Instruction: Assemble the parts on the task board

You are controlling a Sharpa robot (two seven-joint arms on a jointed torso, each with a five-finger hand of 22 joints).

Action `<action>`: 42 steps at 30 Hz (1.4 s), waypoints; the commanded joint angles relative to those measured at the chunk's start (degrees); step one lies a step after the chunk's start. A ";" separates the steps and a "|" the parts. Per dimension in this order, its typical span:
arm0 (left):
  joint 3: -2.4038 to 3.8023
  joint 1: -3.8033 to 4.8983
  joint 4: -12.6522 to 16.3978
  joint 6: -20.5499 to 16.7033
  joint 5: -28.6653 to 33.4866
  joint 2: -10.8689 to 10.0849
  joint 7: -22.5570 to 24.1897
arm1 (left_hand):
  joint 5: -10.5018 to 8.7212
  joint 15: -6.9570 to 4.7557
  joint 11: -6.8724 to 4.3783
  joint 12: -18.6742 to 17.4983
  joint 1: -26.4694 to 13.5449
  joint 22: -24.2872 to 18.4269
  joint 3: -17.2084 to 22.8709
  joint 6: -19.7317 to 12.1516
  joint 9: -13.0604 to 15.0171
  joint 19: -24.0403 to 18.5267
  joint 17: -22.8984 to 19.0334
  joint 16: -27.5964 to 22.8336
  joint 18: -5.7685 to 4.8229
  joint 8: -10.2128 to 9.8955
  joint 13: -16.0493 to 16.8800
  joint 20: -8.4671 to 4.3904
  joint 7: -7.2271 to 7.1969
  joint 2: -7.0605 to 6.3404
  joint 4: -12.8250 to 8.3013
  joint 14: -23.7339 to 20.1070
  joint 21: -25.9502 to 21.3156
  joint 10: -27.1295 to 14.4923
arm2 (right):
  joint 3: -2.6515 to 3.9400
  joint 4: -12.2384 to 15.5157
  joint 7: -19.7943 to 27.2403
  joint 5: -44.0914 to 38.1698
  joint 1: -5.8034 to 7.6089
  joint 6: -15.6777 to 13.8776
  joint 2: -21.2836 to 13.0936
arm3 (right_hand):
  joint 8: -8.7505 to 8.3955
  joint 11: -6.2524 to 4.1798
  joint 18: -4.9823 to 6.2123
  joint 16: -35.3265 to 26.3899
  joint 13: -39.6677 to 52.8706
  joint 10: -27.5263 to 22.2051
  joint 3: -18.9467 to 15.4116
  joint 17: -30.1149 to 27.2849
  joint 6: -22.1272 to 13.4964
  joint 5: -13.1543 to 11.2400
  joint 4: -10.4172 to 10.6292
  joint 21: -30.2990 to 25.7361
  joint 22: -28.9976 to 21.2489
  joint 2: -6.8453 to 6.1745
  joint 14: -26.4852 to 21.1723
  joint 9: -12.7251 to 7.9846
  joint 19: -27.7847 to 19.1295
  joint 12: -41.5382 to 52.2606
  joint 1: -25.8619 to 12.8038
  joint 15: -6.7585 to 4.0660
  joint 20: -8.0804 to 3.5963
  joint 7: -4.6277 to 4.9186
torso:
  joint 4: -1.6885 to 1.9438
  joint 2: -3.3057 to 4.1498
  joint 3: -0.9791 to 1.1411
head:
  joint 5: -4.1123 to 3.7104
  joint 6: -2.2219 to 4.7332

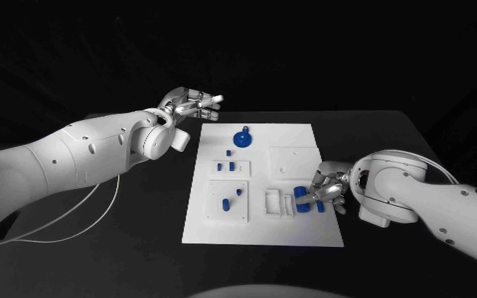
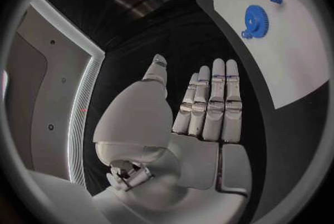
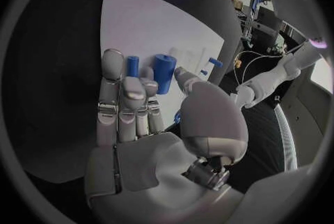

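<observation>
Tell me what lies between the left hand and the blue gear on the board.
Nothing: in the head view, only bare black table and the white task board's edge separate the left hand from the blue gear.

You are looking down on a black desk [image 1: 119, 256] with a matte top. Flat on it, about in the middle, lies the white task board [image 1: 298, 232], a long rectangle running away from you. A thin white cable [image 1: 74, 225] trails over the desk on the left side, near the board but apart from it, curving in a loose loop toward the left edge.
</observation>
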 commanded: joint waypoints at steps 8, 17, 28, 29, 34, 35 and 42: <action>0.05 -0.05 -0.04 1.03 0.10 0.15 -0.74 | 0.21 -0.13 0.11 0.02 0.33 -0.18 -0.06 -0.50 0.06 -0.16 -0.05 -0.12 -0.46 -0.09 0.08 0.30 0.18 -0.42 0.39 -0.49 0.15 -0.46 | -1.35 -0.47 -3.29 -3.55 -0.06 1.00 1.35 | -0.08 -0.11 -0.83 -0.09 0.16 -0.07 -0.71 0.22 -0.26 -0.35 0.13 0.38 0.17 -0.67 0.30 -0.01 2.13 -0.17 0.57 0.01 -0.06 0.06 | -0.01 0.06 0.00 | -0.13 -0.40; 0.05 -0.05 -0.03 1.21 0.03 0.15 -1.03 | 0.20 -0.12 0.11 0.02 0.28 -0.26 -0.11 -0.49 0.06 -0.13 -0.04 -0.12 -0.44 -0.09 0.08 0.30 0.18 -0.24 0.36 -0.48 0.19 -0.46 | -2.48 -2.48 -3.37 -3.93 -0.05 -0.13 2.50 | -0.04 -0.16 -0.94 0.03 0.39 0.09 0.75 0.53 -0.04 -0.35 1.08 2.03 1.14 1.52 0.39 -0.03 2.25 -0.02 0.41 -0.02 -0.09 0.01 | 0.01 0.04 -0.03 | -0.13 -0.52; 0.04 -0.04 -0.08 1.44 0.09 0.20 -1.28 | 0.14 -0.04 0.30 0.01 -1.17 -0.52 0.25 -1.22 0.06 -0.18 -0.06 -0.13 -0.40 -0.09 0.08 0.38 0.39 -1.26 3.48 -0.61 0.21 -1.06 | -3.47 -3.37 -3.41 -1.71 -0.04 -0.94 2.85 | -0.27 -0.25 -0.88 0.25 0.52 -0.25 9.33 0.74 -0.98 0.06 -7.10 2.79 2.03 3.73 0.42 -1.62 2.12 0.01 3.56 0.00 0.02 0.06 | -0.02 0.03 -0.02 | -0.08 -0.33; 0.04 -0.04 -0.08 1.44 0.09 0.20 -1.29 | 0.17 -0.04 0.33 0.01 -1.06 -0.56 0.24 -1.30 0.06 -0.18 -0.05 -0.12 -0.40 -0.09 0.08 0.39 0.42 -1.32 3.55 -0.61 0.21 -1.17 | -3.50 -3.38 -3.41 -1.62 -0.04 -1.08 2.81 | -0.22 -0.19 -0.83 0.35 0.47 -0.38 10.69 0.78 -1.13 0.93 -8.60 2.88 2.18 4.09 0.43 -2.80 2.12 -0.04 3.64 0.05 0.08 0.18 | -0.03 0.02 -0.02 | -0.07 -0.32; 0.04 -0.04 -0.08 1.36 0.10 0.16 -1.33 | 0.17 -0.01 0.40 0.01 -0.93 -0.69 0.28 -1.51 0.07 -0.19 -0.05 -0.12 -0.38 -0.07 0.08 0.41 0.48 -1.65 4.27 -0.63 0.23 -1.43 | -3.66 -3.20 -3.40 -0.39 -0.03 -2.76 2.44 | -0.13 -0.28 -0.74 0.66 0.51 -0.44 12.79 0.92 -0.36 6.12 -14.18 3.16 2.80 5.51 0.42 -5.06 2.11 0.19 3.00 0.00 0.07 0.08 | -0.07 0.07 0.02 | 0.01 0.13; 0.04 -0.04 -0.08 1.35 0.10 0.16 -1.35 | 0.17 0.00 0.42 0.02 -0.85 -0.75 0.29 -1.57 0.06 -0.18 -0.06 -0.13 -0.37 -0.08 0.08 0.42 0.50 -1.79 4.71 -0.63 0.24 -1.53 | -3.67 -3.12 -3.40 -0.09 -0.03 -3.14 2.36 | -0.12 -0.31 -0.73 0.62 0.48 -0.43 12.85 0.88 -0.28 6.45 -14.60 3.20 2.89 5.72 0.38 -5.16 2.13 0.18 2.80 -0.02 0.07 0.09 | -0.08 0.06 0.03 | 0.04 0.13; 0.03 -0.04 -0.07 1.40 0.03 0.07 -1.53 | 0.19 0.00 0.43 0.02 -0.83 -0.77 0.28 -1.59 0.06 -0.17 -0.06 -0.12 -0.36 -0.08 0.08 0.41 0.50 -1.72 4.78 -0.63 0.26 -1.53 | -3.67 -1.67 -3.38 5.64 0.33 -6.90 1.20 | -0.05 -0.43 -0.74 0.98 0.09 -0.25 13.98 0.99 0.13 6.57 -17.32 3.46 3.83 6.93 0.39 -5.25 2.18 0.13 1.58 -0.07 0.02 -0.04 | -0.03 0.08 0.03 | 0.09 0.05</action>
